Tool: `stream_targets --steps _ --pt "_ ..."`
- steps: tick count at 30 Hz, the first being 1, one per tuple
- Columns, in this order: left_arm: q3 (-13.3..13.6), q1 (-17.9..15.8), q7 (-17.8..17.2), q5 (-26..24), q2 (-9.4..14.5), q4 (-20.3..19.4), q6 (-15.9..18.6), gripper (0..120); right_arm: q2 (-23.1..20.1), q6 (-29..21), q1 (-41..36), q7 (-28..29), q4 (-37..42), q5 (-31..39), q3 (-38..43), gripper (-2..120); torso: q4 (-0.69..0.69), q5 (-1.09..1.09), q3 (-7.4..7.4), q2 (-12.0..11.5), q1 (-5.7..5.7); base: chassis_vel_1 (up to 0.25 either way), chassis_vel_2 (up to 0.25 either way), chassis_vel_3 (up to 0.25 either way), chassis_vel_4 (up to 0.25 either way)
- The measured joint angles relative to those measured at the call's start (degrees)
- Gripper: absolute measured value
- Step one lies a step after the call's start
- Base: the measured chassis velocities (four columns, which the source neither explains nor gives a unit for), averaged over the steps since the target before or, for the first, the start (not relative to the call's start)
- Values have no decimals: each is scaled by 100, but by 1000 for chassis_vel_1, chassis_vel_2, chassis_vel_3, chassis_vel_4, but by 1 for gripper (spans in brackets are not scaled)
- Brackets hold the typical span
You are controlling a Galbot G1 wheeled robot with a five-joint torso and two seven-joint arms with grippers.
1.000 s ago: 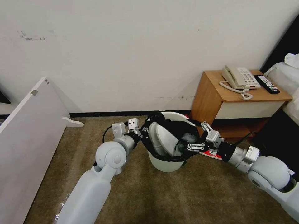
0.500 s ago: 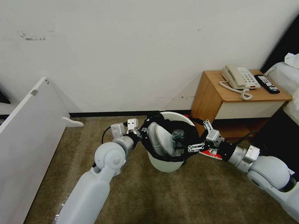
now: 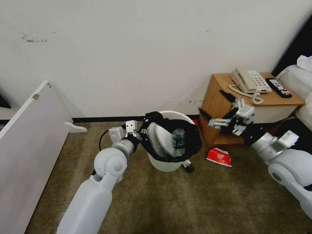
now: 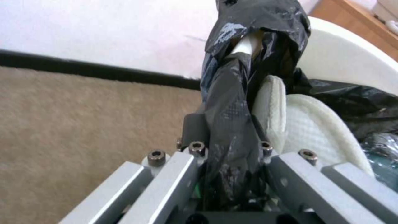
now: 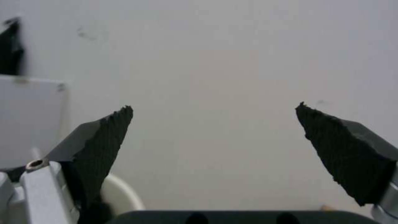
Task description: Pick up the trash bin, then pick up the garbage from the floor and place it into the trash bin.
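The trash bin (image 3: 162,164), white with a black bag over its rim, stands on the carpet. My left gripper (image 3: 142,136) is shut on its left rim; the left wrist view shows the jaws clamped on the bag-covered rim (image 4: 232,146). In the bin lie white slippers (image 3: 161,138) (image 4: 307,124) and an upright bottle (image 3: 178,141). My right gripper (image 3: 214,104) hangs open and empty above and right of the bin, its fingers wide apart facing the wall (image 5: 213,124). On the floor lie garbage: a red packet (image 3: 219,157) and a small item (image 3: 188,166) at the bin's base.
A wooden nightstand (image 3: 216,107) at the right carries a beige telephone (image 3: 250,81) and a black remote (image 3: 278,87). A white board (image 3: 29,130) leans at the left. White bedding (image 3: 300,78) lies far right. Open carpet lies in front.
My right gripper has lifted from the bin's right rim up and to the right, staying open. A bottle now stands in the bin. The bin and left arm shifted slightly left.
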Motion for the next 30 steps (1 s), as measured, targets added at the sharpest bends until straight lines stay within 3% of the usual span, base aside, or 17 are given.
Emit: stream_targets --steps 7,12,16,30 --pt "-256 162 26 235 88 -272 -23 5 166 -233 120 473 153 245 213 100 1 0 0 0 0 0 0 0 0" --pt "-528 332 19 281 168 -565 -24 5 425 -858 233 1367 216 288 234 100 1 0 0 0 0 0 0 0 0" --pt "-615 376 16 288 188 -636 -31 5 512 -1077 223 1724 238 230 227 100 1 -1 0 0 0 0 0 0 0" --pt "-648 401 -6 256 178 -746 -35 5 631 -972 156 1749 146 -86 226 100 0 0 0 0 0 0 0 0 0"
